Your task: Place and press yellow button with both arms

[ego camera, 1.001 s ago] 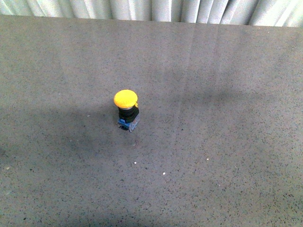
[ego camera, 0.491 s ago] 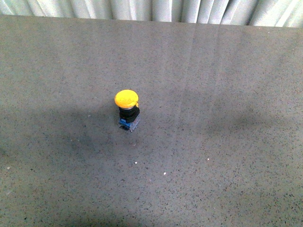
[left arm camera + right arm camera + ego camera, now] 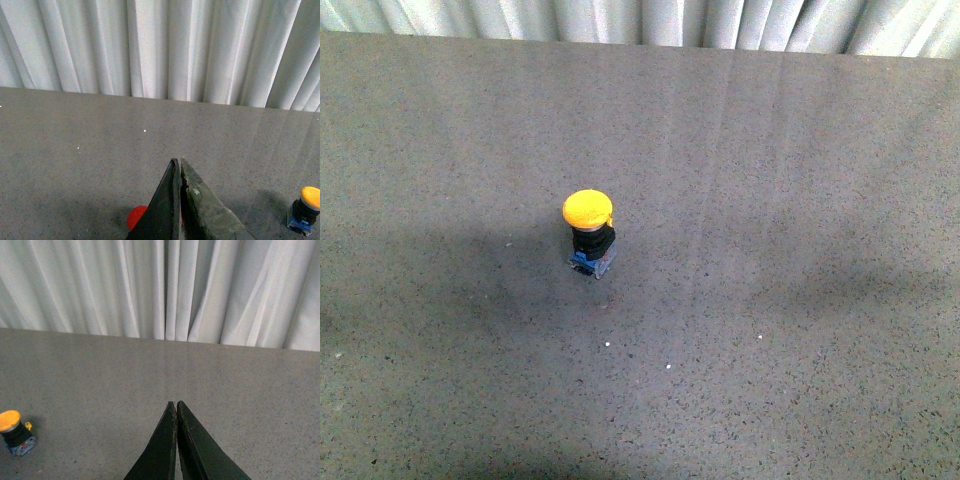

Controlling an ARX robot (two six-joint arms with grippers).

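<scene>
The small push button with a domed yellow cap, black cylindrical collar and blue-and-clear base block (image 3: 589, 235) stands upright on the speckled grey tabletop (image 3: 790, 330), slightly left of centre in the front view, with nothing touching it. Neither arm appears in that view. A pleated white curtain (image 3: 650, 20) hangs behind the table's far edge. In the left wrist view, the left gripper (image 3: 179, 167), made of 2 flat dark fingers, has its tips pressed together with nothing between them; the button (image 3: 305, 209) stands well apart from it to one side. A round red object (image 3: 136, 218) lies on the table, partly hidden behind these fingers; what it is cannot be told. In the right wrist view, the right gripper (image 3: 176, 409) likewise has its 2 flat black fingers closed tip to tip and empty, with the button (image 3: 16, 433) well apart from it.
</scene>
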